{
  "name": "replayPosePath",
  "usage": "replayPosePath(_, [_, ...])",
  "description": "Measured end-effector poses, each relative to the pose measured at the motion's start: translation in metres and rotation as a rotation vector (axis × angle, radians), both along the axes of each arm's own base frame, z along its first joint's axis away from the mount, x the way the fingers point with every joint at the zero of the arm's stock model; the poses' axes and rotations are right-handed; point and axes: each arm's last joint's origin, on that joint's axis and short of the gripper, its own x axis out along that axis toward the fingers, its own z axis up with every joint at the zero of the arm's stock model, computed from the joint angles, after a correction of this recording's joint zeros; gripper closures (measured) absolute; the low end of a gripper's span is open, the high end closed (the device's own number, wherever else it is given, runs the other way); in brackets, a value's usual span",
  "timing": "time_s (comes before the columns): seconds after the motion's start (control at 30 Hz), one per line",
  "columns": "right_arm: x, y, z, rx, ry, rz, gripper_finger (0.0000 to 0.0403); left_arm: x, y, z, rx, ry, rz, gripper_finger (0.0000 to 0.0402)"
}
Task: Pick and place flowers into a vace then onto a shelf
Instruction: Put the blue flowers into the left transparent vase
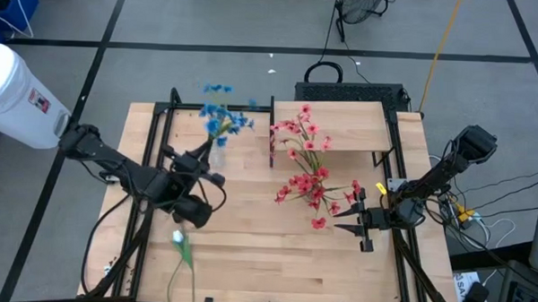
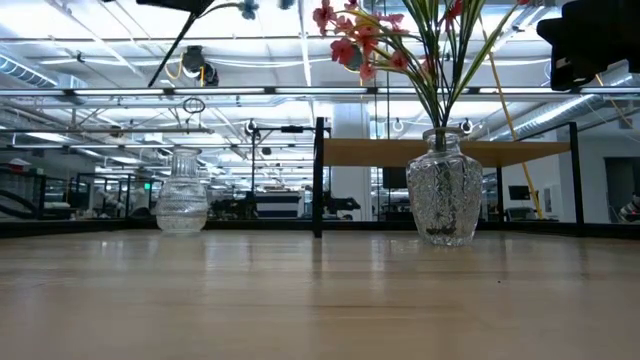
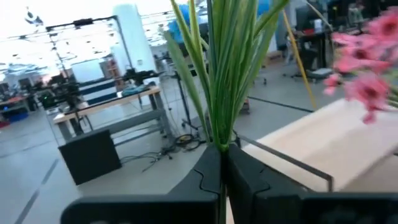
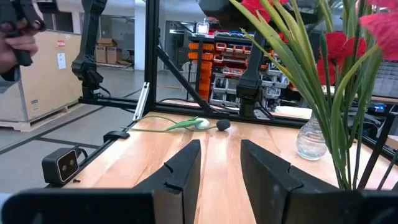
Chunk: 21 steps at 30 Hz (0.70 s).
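The wooden table [image 1: 274,259] carries the raised shelf [image 1: 342,127] along its far edge. In front of the shelf stands a glass vase [image 2: 445,195] holding the red-pink flowers [image 1: 308,175]. A second, smaller glass vase [image 2: 182,195] stands empty off to the left. The left gripper [image 3: 222,163] is clenched on the green stalks of the blue flowers [image 1: 223,118], held up above the table near that vase. The right gripper [image 4: 221,163] hangs released — fingers apart — just beside the filled vase. One white bud [image 1: 180,242] on its stem lies flat on the table near the front.
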Motion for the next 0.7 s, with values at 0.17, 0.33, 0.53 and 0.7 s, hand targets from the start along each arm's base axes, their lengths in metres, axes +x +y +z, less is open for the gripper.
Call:
replayPosePath(0.17, [0.000, 0.000, -0.001, -0.005, 0.005, -0.001, 0.0298, -0.009, 0.014, -0.007, -0.016, -0.065, 0.044, 0.0394])
replayPosePath(0.33, [0.001, -0.002, -0.001, -0.008, 0.010, -0.013, 0.0298, -0.013, 0.015, -0.016, -0.030, -0.109, 0.040, 0.0394])
replayPosePath(0.53, [0.002, -0.002, -0.002, -0.002, 0.017, -0.016, 0.0298, -0.025, -0.013, -0.039, -0.091, -0.191, -0.104, 0.0394])
replayPosePath(0.7, [0.002, -0.002, -0.005, -0.002, 0.042, -0.015, 0.0298, -0.044, -0.045, -0.055, -0.120, -0.197, -0.279, 0.0394])
